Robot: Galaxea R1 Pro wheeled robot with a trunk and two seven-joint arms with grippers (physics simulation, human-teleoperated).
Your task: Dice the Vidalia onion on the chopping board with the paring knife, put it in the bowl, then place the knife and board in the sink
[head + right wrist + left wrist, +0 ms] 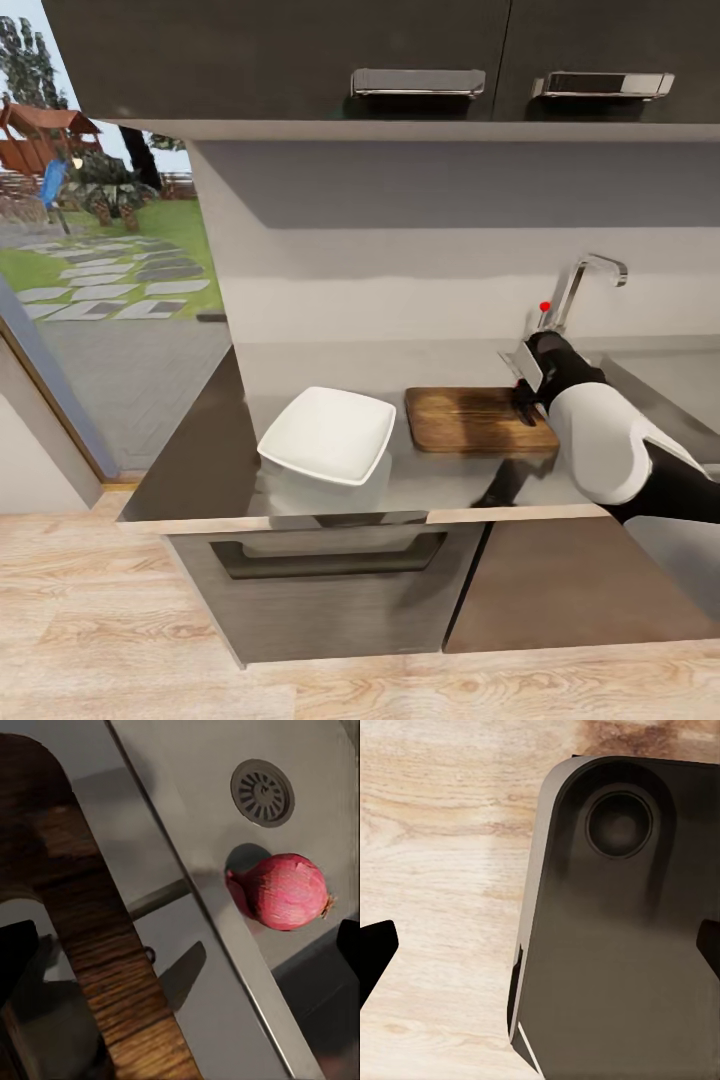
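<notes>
Right gripper (180,945) spread wide and empty over brown wooden chopping board (90,945) edge, reddish round onion (281,891) beyond fingers in steel sink (202,765) by drain; left fingers apart, far off.

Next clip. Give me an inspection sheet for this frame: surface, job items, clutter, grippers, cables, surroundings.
Surface: grey countertop over dark cabinets, the sink at its right end.
Job's things: white bowl left of the chopping board, close beside it; the onion lies in the sink near the round drain; paring knife not identified.
Clutter: nothing seen.
Grippers: right gripper over the board's right end, jaws open, holding nothing; left gripper points at the wood floor, fingers wide apart.
Cables: nothing seen.
Surroundings: wall cabinets above, chrome faucet with red knob, glass door to a garden at left.
</notes>
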